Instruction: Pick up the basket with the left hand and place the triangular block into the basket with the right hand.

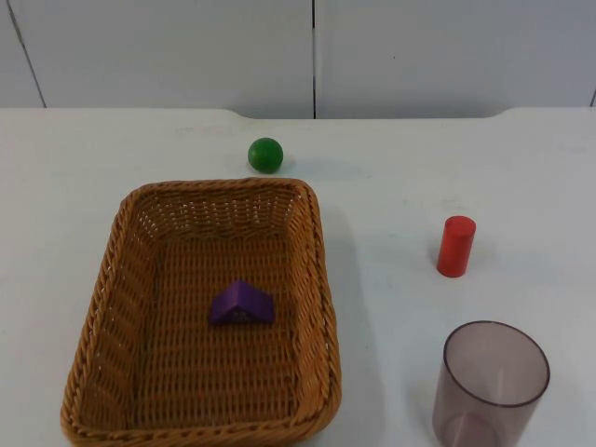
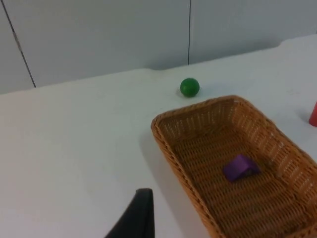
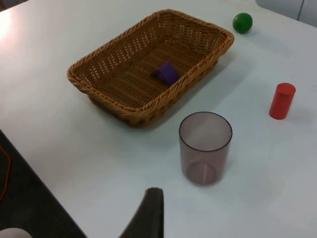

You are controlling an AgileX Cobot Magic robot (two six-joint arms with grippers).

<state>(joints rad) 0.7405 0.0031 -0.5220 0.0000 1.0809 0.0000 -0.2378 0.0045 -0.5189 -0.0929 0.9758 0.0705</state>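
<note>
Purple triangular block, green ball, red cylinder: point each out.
purple triangular block [image 1: 241, 304], top view, on its sloped face, inside the basket
green ball [image 1: 265, 155], top view, centre of the ball
red cylinder [image 3: 282, 101], right wrist view, middle of its side

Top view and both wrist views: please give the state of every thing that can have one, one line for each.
Woven wicker basket: standing on the table, upright, holding the block.
Purple triangular block: lying inside the basket, on its floor.
Green ball: on the table beyond the basket, apart from it.
Red cylinder: standing upright.
Transparent smoky plastic cup: upright, mouth up, empty.
</note>
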